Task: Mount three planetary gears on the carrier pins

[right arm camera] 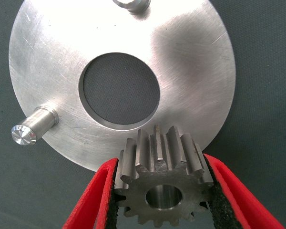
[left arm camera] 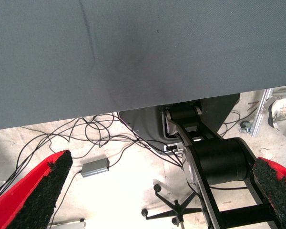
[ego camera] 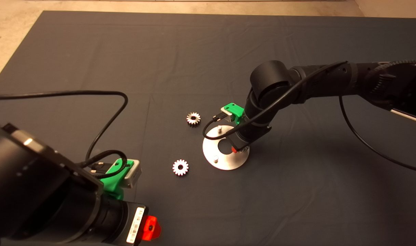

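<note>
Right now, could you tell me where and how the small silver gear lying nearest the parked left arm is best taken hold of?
The small silver toothed metal gear lies flat on the dark mat, hole up. Probably best to descend from straight above and pinch opposite toothed flanks across its outer rim, as the right claw holds its own gear.

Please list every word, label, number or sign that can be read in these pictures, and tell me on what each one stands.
No text can be read in any view.
White sticker on the left arm's wrist, head view: it carries printed lines like a barcode, too small and blurred to read.
Carrier disc, the gear held by the right gripper, and the mat: no markings show.
</note>
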Robot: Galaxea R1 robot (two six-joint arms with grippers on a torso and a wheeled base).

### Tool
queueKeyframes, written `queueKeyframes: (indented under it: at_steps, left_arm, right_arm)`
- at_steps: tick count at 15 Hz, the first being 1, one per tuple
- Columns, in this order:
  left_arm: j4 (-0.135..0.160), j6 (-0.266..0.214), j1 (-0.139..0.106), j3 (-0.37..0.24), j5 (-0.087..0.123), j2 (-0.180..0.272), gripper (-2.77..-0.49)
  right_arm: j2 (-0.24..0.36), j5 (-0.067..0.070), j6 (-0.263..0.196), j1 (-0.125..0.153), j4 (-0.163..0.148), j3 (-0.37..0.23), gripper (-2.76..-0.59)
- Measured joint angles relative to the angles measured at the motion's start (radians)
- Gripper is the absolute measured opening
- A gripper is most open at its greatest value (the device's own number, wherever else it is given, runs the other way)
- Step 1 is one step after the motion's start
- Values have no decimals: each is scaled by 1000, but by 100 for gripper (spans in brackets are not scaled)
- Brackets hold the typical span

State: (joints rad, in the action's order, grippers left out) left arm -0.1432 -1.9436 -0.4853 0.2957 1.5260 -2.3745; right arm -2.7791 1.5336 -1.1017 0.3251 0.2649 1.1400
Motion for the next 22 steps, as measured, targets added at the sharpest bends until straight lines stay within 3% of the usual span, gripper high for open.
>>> queueKeyframes:
  at_steps: [9,17,22]
  left_arm:
    - [0,0,6,0,0,0,-50]
    - [0,0,6,0,0,0,-50]
    - [0,7,6,0,0,0,-50]
  right_arm:
    - [6,0,1,18,0,0,-226]
    - [18,0,1,17,-2,-1,-226]
    - [32,0,1,0,-4,-5,-226]
